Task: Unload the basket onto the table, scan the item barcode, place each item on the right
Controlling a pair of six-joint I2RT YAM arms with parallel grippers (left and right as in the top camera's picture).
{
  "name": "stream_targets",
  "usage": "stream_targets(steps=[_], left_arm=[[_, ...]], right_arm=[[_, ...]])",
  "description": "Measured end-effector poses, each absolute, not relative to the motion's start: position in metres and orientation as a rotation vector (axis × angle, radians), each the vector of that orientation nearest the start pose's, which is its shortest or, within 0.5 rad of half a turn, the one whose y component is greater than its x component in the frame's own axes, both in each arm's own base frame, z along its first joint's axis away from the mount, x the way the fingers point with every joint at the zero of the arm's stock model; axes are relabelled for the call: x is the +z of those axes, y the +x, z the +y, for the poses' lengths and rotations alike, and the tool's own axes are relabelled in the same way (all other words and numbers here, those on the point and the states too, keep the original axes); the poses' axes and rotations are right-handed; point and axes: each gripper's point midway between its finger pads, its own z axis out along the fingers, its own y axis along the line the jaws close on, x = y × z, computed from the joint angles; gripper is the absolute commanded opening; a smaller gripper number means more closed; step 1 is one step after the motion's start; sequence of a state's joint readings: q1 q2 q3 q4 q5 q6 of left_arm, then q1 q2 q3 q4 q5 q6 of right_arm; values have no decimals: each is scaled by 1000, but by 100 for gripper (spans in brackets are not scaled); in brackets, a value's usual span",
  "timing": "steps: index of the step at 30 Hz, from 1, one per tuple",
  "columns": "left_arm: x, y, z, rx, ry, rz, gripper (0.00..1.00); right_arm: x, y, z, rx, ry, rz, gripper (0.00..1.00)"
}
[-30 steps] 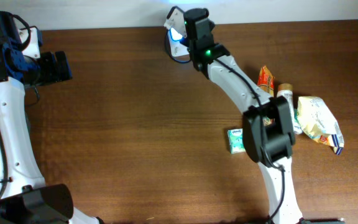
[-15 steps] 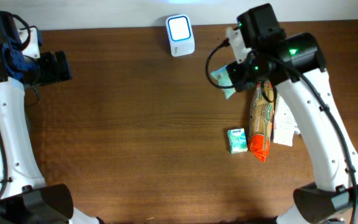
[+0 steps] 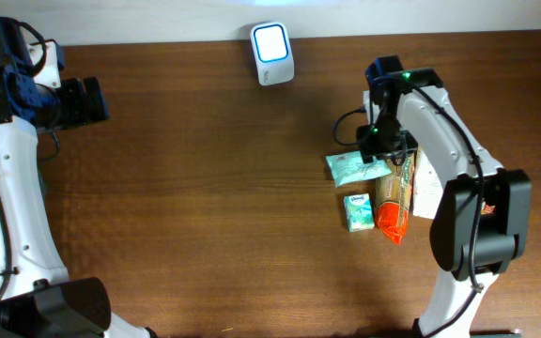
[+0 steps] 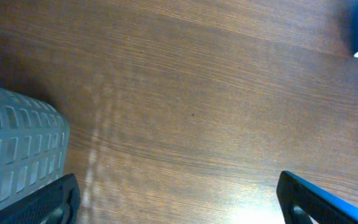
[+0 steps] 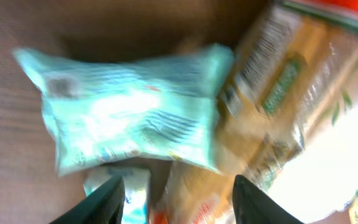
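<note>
A light teal packet (image 3: 350,167) lies flat on the table beside the pile of goods at the right. My right gripper (image 3: 383,141) hovers just over it. In the right wrist view the teal packet (image 5: 129,124) lies beyond the open gripper (image 5: 179,202), with no finger touching it. The white barcode scanner (image 3: 272,42) stands at the back edge, its face lit blue-white. Far left, my left gripper (image 3: 83,101) stands open and empty, and the left wrist view shows this gripper (image 4: 179,205) over bare wood.
Below the teal packet a small green tissue pack (image 3: 359,212) lies next to a long tan and orange snack bag (image 3: 394,192) and a white packet (image 3: 430,188). A grey ribbed object (image 4: 17,149) shows at the left of the left wrist view.
My right arm swung from the scanner back to the pile at the right with the teal packet, then its jaws opened and the packet came to rest on the table. The left arm stayed still.
</note>
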State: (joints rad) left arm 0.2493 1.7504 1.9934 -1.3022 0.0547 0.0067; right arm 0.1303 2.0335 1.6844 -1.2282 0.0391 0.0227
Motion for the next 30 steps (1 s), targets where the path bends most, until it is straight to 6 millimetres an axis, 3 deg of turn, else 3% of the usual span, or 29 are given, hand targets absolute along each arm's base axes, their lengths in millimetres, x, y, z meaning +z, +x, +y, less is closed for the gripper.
stream_targets(steps=[2, 4, 6, 7, 9, 12, 14, 18, 25, 30], left_arm=[[276, 401, 92, 16, -299, 2610, 99], [276, 400, 92, 16, -299, 2611, 99], [276, 400, 92, 16, -299, 2610, 99], [276, 400, 92, 16, -299, 2610, 99], [276, 400, 92, 16, -299, 2610, 99], [276, 400, 92, 16, -299, 2611, 99], [276, 401, 92, 16, -299, 2610, 99], [276, 401, 92, 16, -299, 2610, 99], [276, 400, 92, 16, -299, 2610, 99], [276, 400, 92, 16, -299, 2610, 99]], right_arm=[[86, 371, 41, -44, -186, 3202, 70], [121, 377, 52, 41, -229, 3160, 99], [176, 383, 65, 103, -272, 3053, 99], [216, 382, 75, 127, -296, 2953, 99], [273, 368, 83, 138, -296, 2823, 99], [371, 315, 81, 180, -250, 2561, 99], [403, 286, 74, 192, -230, 2452, 99], [430, 251, 62, 177, -219, 2354, 99], [449, 226, 35, 40, -150, 2264, 99], [478, 247, 19, -18, -51, 2084, 99]])
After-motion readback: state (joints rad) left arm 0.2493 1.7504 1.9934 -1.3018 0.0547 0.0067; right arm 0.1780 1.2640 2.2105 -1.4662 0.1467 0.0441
